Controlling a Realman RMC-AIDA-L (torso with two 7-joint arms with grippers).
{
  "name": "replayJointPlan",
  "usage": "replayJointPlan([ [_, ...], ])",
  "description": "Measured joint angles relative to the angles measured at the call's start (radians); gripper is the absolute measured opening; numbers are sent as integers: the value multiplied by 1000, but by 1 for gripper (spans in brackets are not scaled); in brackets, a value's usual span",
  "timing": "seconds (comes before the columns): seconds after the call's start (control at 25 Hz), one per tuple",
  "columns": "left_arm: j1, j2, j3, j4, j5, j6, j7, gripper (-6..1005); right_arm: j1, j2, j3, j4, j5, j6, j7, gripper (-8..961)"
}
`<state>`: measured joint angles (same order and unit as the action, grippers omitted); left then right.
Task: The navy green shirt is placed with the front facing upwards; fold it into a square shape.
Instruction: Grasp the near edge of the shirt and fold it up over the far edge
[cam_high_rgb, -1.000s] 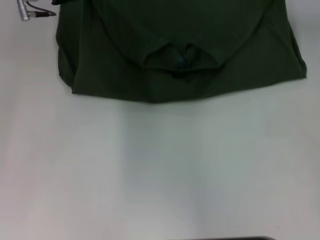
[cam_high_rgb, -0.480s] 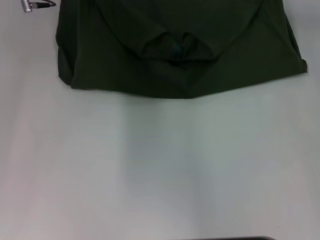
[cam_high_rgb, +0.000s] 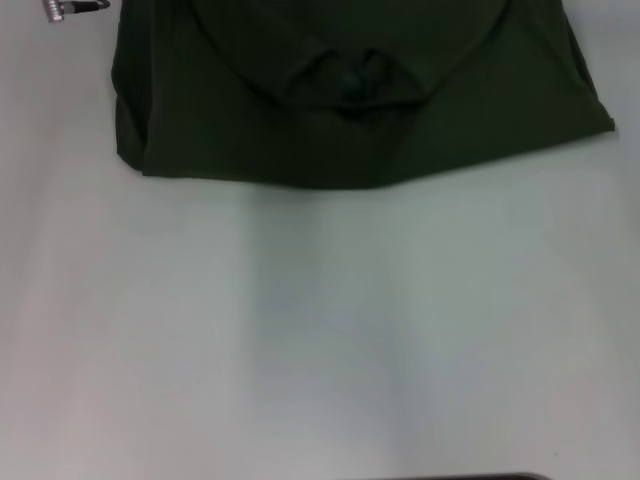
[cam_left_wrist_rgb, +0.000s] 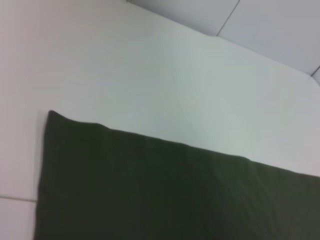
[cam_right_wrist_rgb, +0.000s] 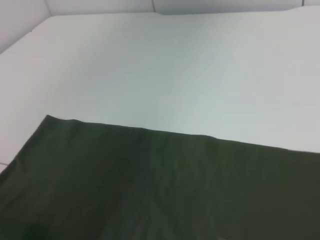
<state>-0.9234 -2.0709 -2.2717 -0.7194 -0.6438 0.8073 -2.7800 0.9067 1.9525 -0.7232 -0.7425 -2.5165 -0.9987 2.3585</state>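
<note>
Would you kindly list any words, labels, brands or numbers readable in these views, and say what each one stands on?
None can be read.
The navy green shirt shows no chest lettering in any view.
A small teal label sits inside its collar; its text is too blurred to read.
The white table carries no markings.

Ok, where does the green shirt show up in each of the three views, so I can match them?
Head view: the shirt fills the top of the picture, collar showing in the middle, its near edge running across the white table.
Left wrist view: the shirt covers the lower part, one corner visible.
Right wrist view: the shirt covers the lower part.
Shared landmark: the shirt's straight edge against the white table.
</note>
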Motion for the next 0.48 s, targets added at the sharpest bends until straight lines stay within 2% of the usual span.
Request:
replayJointPlan([
  [0.32,1,-1,-2,-1,3,-56,-19,36,0,14,-39,-1,-2,98,1,25],
  [0.48,-4,-2,1,5,4,-71,-15,36,2,20,-51,-1,-2,122,-6,55],
])
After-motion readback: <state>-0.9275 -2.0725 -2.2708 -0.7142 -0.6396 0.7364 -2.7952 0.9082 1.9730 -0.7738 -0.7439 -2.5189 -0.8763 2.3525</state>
